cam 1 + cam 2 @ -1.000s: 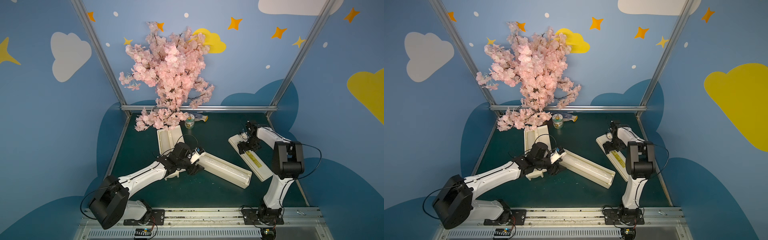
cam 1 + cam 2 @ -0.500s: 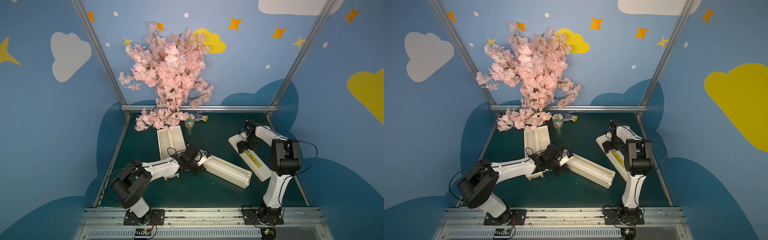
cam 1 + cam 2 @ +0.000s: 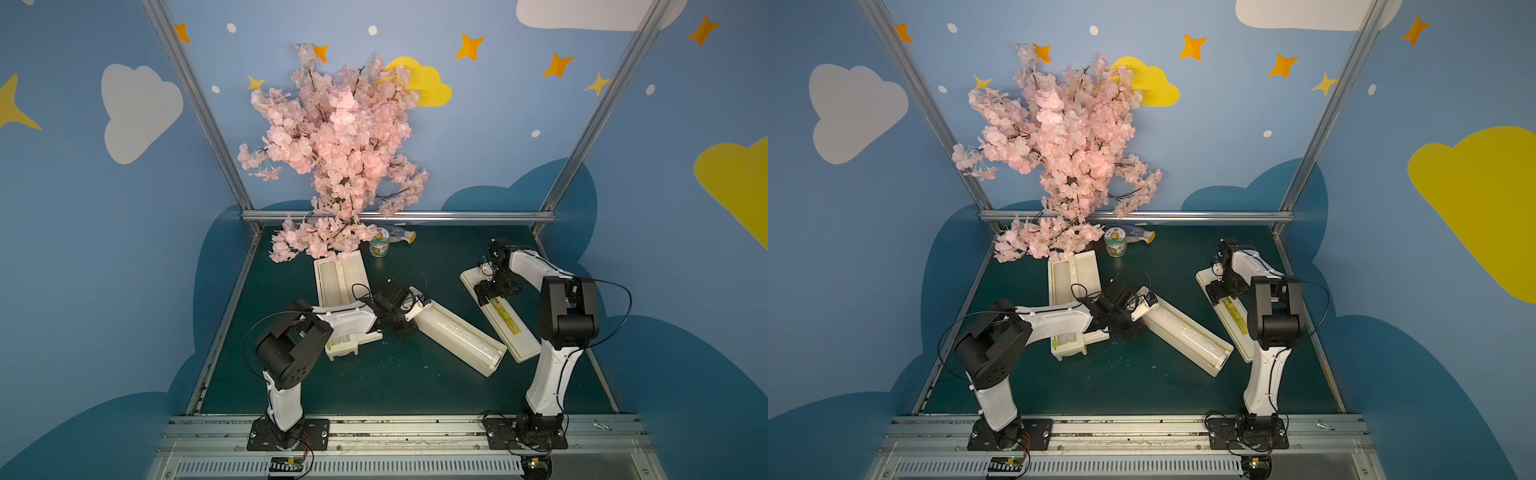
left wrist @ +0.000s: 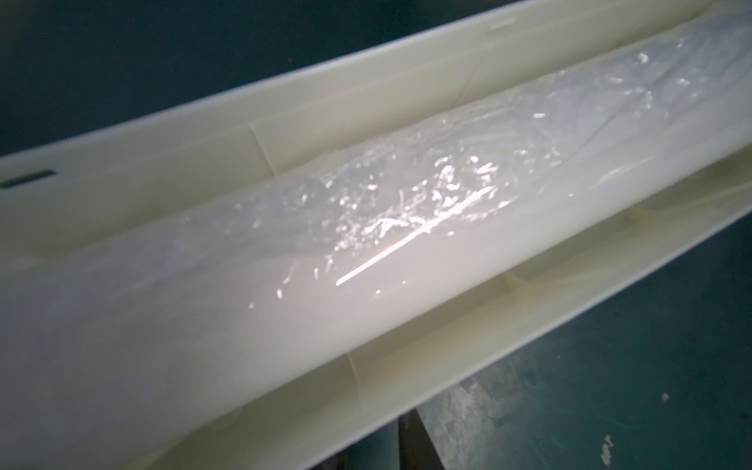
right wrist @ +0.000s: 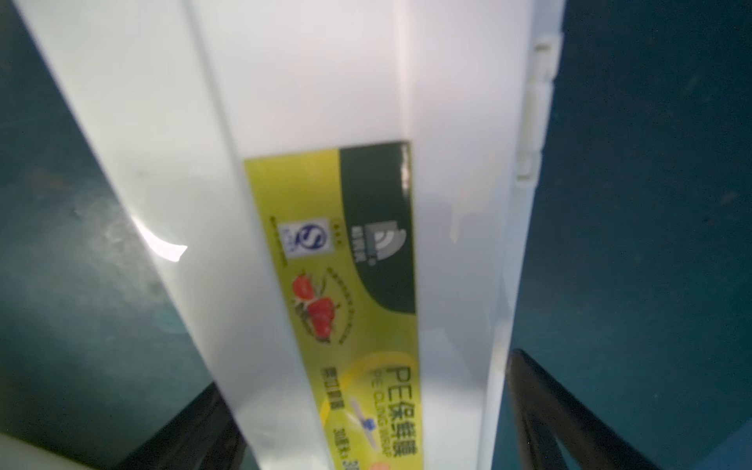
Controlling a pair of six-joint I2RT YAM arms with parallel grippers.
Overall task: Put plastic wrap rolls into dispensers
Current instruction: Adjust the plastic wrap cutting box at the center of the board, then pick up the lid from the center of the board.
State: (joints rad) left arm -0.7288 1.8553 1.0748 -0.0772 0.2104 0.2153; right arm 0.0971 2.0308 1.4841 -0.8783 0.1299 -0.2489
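Two robot arms work on a dark green mat inside a blue booth painted with clouds and stars.

At the centre of a top view, a cream open dispenser tray (image 3: 488, 365) lies on a slant, with a plastic wrap roll (image 3: 455, 330) lying full-length inside it. Your left gripper (image 3: 407, 311) sits at the tray's upper-left end. Its jaws are partly shut, but you cannot tell whether they hold anything.

Left of centre, a second dispenser (image 3: 353, 270) lies with its lid open and a second roll (image 3: 330, 284) in its trough.

Right of centre, your right gripper (image 3: 496, 293) stands spread wide astride a labelled cream box (image 5: 305, 81). One dark finger (image 5: 195, 431) sits on each side, gripping nothing that shows. You cannot tell whether that box is the tray's lid.

Expect the roll to be light and stiff along its length. Its film looks slick and clingy, and the outer layer is wrinkled. Hold it near mid-length with a gentle squeeze. The thin plastic boxes will likely slide on the mat.

The yellow-green label (image 5: 354, 285) reads "PE CLING WRAP" and "PE保鲜膜". It also shows strawberries, a blue "S" mark and a number beginning "30" that is cut off.
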